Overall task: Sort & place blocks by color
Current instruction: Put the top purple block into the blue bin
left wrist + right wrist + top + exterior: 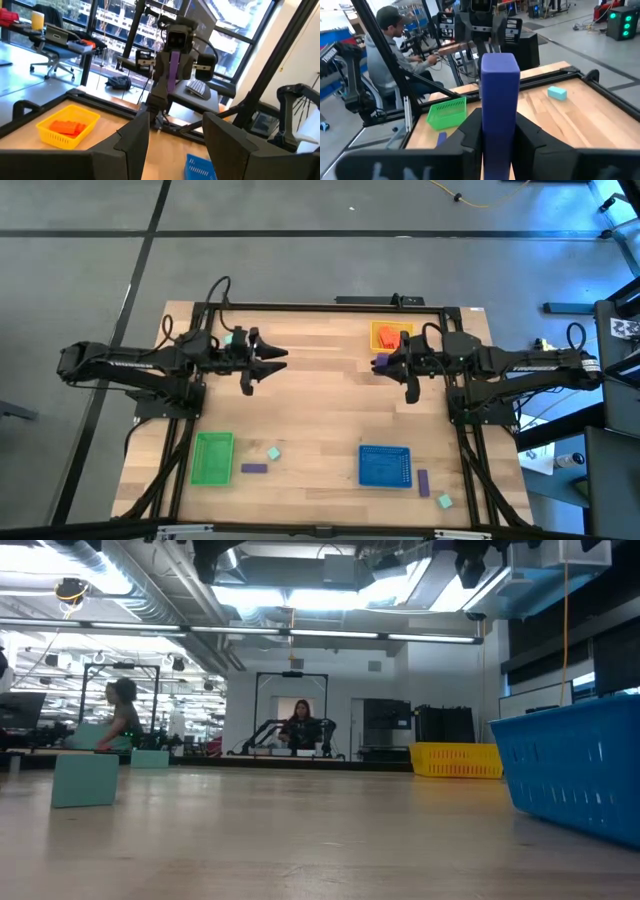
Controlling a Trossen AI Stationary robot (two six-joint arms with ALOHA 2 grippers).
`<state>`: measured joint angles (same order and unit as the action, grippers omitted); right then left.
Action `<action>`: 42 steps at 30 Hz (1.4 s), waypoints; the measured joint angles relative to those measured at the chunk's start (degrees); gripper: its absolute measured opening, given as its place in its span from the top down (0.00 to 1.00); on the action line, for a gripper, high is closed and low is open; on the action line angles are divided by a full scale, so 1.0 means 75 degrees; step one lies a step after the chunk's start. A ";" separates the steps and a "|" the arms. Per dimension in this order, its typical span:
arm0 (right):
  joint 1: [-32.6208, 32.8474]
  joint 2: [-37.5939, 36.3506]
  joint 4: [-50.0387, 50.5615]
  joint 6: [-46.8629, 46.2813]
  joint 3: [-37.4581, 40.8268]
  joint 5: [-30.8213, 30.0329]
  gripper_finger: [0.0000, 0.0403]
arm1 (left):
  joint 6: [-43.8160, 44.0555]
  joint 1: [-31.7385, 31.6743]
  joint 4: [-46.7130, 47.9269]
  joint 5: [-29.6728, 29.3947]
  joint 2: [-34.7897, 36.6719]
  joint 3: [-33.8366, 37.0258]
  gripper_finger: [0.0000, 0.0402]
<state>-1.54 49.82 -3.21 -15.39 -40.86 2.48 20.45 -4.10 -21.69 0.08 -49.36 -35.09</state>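
Note:
My right gripper (396, 368) hangs above the table's far right, shut on a purple bar block (499, 100), which also shows in the left wrist view (173, 70). Facing it, my left gripper (262, 366) hangs above the far left, open, with nothing between its fingers (175, 130). Orange-red blocks (67, 126) lie in the yellow tray (374, 332). A mint block (238, 337) rests on the table under my left arm. A purple bar (254, 468) and a mint cube (273, 452) lie beside the green tray (212, 457). Another purple bar (423, 481) and mint cube (444, 501) lie by the blue tray (385, 466). My right gripper pinches the purple bar by its two long sides (486, 127) between its two fingers (470, 135). The fingers come level from the table's right and lie across the bar. The bar stands nearly upright, its upper end (500, 62) above the fingers, clear of the table.
The middle of the wooden table (320, 410) lies bare between the arms. A dark frame (300, 307) borders the table. In the low view the blue tray (580, 775) stands close on the right. People sit in the room beyond (395, 45).

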 joint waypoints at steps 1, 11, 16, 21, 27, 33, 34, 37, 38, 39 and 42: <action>0.0000 0.0000 -0.0012 -0.0032 0.0000 0.0004 0.85 | 0.0000 0.0000 0.0006 0.0000 0.0000 0.0000 0.57; 0.0000 0.0010 -0.0031 -0.0588 0.0000 0.0017 0.85 | -0.0003 0.0000 0.0024 -0.0082 -0.0012 0.0000 0.57; 0.0348 0.0417 0.1037 -0.1143 -0.0479 0.0219 0.85 | -0.0004 0.0000 0.0025 -0.0085 -0.0012 0.0000 0.57; 0.1197 0.1337 0.2619 -0.1422 -0.1376 0.0679 0.85 | -0.0006 0.0000 0.0023 -0.0085 -0.0012 0.0000 0.57; 0.2315 0.2455 0.3704 -0.2446 -0.1517 0.1508 0.85 | -0.0006 0.0000 0.0024 -0.0085 -0.0013 0.0000 0.57; 0.3312 0.3568 0.4363 -0.3385 -0.1367 0.1782 0.85 | -0.0006 0.0000 0.0023 -0.0087 -0.0015 0.0000 0.57; 0.3410 0.3745 0.4362 -0.3523 -0.1367 0.1786 0.85 | -0.0007 0.0000 0.0024 -0.0089 -0.0015 0.0000 0.57; 0.3578 0.4202 0.4347 -0.3714 -0.1367 0.1772 0.85 | -0.0009 0.0000 0.0024 -0.0137 -0.0015 0.0000 0.57; 0.3610 0.4341 0.4350 -0.3719 -0.1367 0.1769 0.85 | -0.0009 0.0000 0.0026 -0.0151 -0.0018 0.0000 0.57; 0.3635 0.4480 0.4350 -0.3712 -0.1367 0.1769 0.85 | -0.0009 0.0000 0.0025 -0.0162 -0.0018 0.0000 0.57; 0.3652 0.4872 0.4350 -0.3684 -0.1367 0.1730 0.85 | -0.0009 0.0000 0.0026 -0.0230 -0.0018 0.0000 0.57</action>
<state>25.85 86.36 29.41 -43.03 -51.11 15.46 20.38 -4.10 -21.50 -1.65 -49.50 -35.09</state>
